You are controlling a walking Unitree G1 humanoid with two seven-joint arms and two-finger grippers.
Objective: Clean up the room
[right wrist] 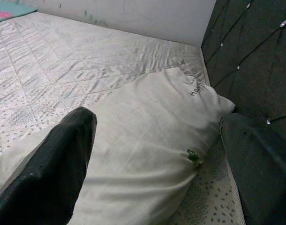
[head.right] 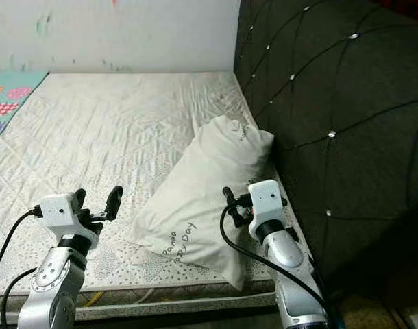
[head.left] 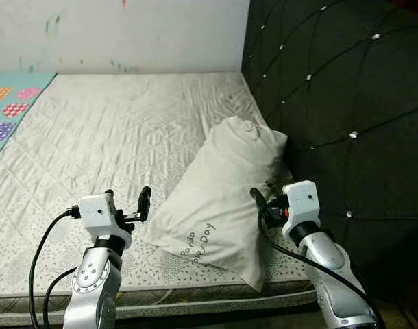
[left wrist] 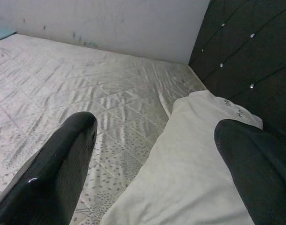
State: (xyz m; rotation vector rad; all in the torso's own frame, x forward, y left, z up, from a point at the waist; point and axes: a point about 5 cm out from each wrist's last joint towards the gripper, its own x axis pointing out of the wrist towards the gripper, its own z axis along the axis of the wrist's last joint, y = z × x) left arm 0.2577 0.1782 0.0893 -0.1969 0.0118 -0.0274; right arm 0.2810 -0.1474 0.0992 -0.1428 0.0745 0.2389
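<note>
Fingers spread wide and holding nothing, the left gripper (head.left: 127,203) hovers over the mattress (head.left: 106,130). Between it and the equally open, empty right gripper (right wrist: 157,154), the pillow (head.left: 223,199) runs lengthwise from the near edge toward the headboard (head.left: 346,110).

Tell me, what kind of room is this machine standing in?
Most likely a bedroom. A bare quilted mattress lies before it, a white pillow rests on that near a dark tufted headboard, and a colourful play mat lies at the far side.
</note>
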